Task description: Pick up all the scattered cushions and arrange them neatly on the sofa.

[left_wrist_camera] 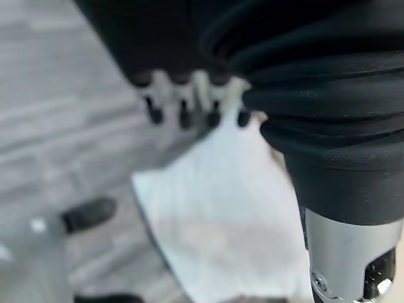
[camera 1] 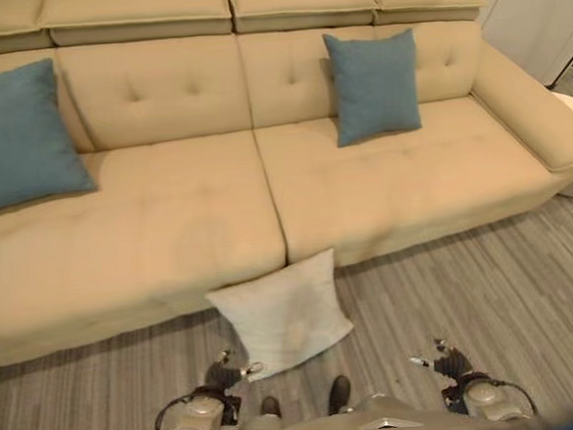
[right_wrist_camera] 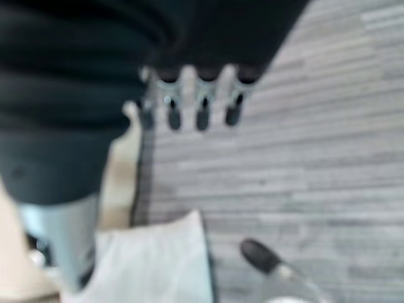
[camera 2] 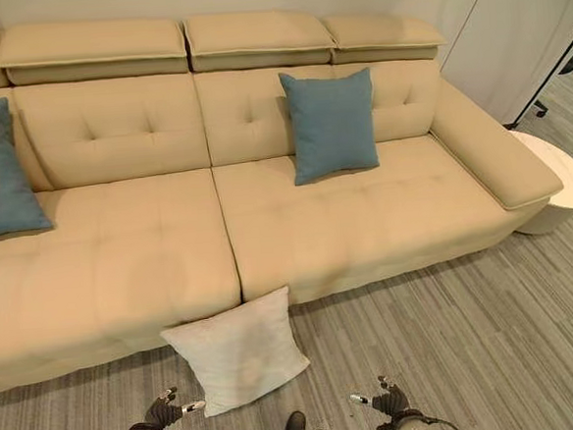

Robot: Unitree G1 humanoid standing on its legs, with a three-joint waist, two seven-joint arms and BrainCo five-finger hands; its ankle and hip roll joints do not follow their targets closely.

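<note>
White cushion on floor, leaning against sofa, just ahead of empty, relaxed left hand; right hand farther, also open.

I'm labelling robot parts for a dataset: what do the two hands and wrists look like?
Both the left hand and right hand have silver fingers with dark tips. A dark ribbed cover wraps each hand's back and wrist, with silver-grey metal arm beyond.
</note>
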